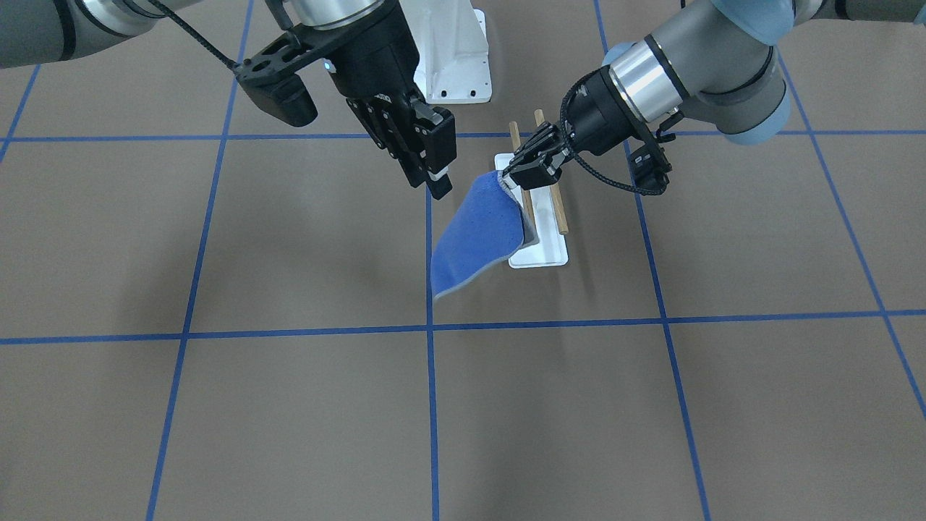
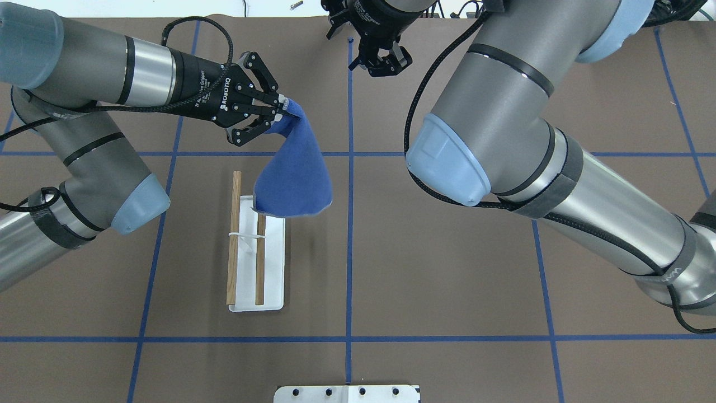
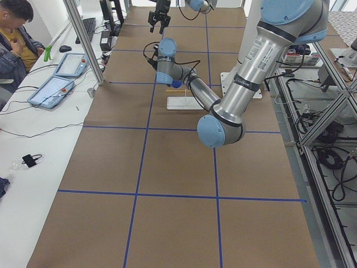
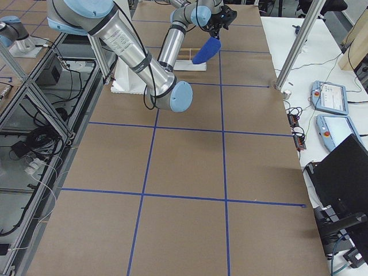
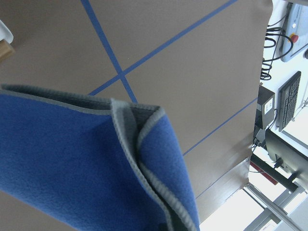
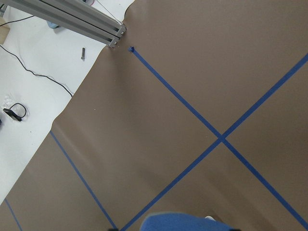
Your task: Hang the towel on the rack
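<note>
We see the left gripper (image 2: 281, 109) closed on one corner of the blue towel (image 2: 293, 179), so the cloth hangs from it in a loose cone above the table. Its lower edge is over the far end of the rack (image 2: 272, 280), near the wooden bar (image 2: 260, 263) closer to the table's middle. Whether the towel already touches that bar, we cannot tell. The right gripper (image 2: 382, 60) hangs just beside the towel, a little farther from the robot, with its fingers apart and nothing between them. We judge the towel to be light and very soft – it folds under its own weight and will not keep a shape – and its fleece surface should not slip easily from the pads. One held corner lets it bunch, so in our view the right gripper should take a second corner or the free edge. Spread between both grippers, the cloth could then be laid across the bars.
</note>
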{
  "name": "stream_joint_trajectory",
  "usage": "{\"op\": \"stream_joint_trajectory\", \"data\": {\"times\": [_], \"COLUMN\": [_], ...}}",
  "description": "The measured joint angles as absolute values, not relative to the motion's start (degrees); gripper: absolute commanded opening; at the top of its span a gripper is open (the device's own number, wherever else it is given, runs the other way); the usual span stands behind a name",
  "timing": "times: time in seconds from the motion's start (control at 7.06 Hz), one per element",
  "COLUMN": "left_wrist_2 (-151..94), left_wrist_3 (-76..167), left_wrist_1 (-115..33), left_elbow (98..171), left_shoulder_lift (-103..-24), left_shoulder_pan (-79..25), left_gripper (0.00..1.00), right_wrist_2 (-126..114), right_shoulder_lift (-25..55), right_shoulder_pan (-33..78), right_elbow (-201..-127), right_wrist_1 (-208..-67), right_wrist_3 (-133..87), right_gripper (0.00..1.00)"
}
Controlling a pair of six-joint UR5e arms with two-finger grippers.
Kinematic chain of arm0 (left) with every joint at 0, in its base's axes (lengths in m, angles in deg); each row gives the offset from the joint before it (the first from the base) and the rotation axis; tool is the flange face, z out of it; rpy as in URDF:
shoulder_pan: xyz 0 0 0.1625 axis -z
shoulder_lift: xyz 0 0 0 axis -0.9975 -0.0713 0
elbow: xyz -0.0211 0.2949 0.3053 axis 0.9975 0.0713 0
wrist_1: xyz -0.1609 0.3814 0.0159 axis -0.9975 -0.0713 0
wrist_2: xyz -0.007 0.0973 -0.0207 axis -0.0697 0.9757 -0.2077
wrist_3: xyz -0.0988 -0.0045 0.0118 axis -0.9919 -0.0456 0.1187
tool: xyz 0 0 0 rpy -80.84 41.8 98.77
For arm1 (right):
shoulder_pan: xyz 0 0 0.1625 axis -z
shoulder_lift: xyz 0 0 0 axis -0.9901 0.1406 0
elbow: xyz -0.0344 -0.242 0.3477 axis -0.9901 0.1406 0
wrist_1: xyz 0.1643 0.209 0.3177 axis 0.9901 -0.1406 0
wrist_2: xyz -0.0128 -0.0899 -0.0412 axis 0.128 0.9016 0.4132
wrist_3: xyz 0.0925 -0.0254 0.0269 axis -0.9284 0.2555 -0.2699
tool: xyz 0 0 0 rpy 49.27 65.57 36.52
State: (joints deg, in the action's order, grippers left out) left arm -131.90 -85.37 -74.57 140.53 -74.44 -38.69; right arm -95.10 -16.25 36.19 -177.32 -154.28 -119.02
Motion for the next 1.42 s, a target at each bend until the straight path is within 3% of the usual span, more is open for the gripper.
{"op": "stream_joint_trajectory", "data": {"times": [0.57, 0.99, 1.42], "left_wrist_2": [-133.1, -139.1, -142.2], "left_wrist_3": [-80.5, -70.3, -68.5], "left_wrist_1": [-89.6, -101.3, -106.3], "left_elbow": [140.3, 138.1, 137.1], "left_shoulder_lift": [-67.4, -61.8, -58.3], "left_shoulder_pan": [-41.6, -43.5, -42.8], "left_gripper": [0.0, 0.0, 0.0], "right_wrist_2": [-94.8, -95.2, -95.3], "right_shoulder_lift": [-11.6, 1.0, 7.2], "right_shoulder_pan": [36.2, 34.1, 32.4], "right_elbow": [-181.0, -191.1, -194.2], "right_wrist_1": [-154.3, -154.4, -154.3], "right_wrist_3": [-116.5, -106.9, -101.5], "right_gripper": [1.0, 1.0, 1.0]}}
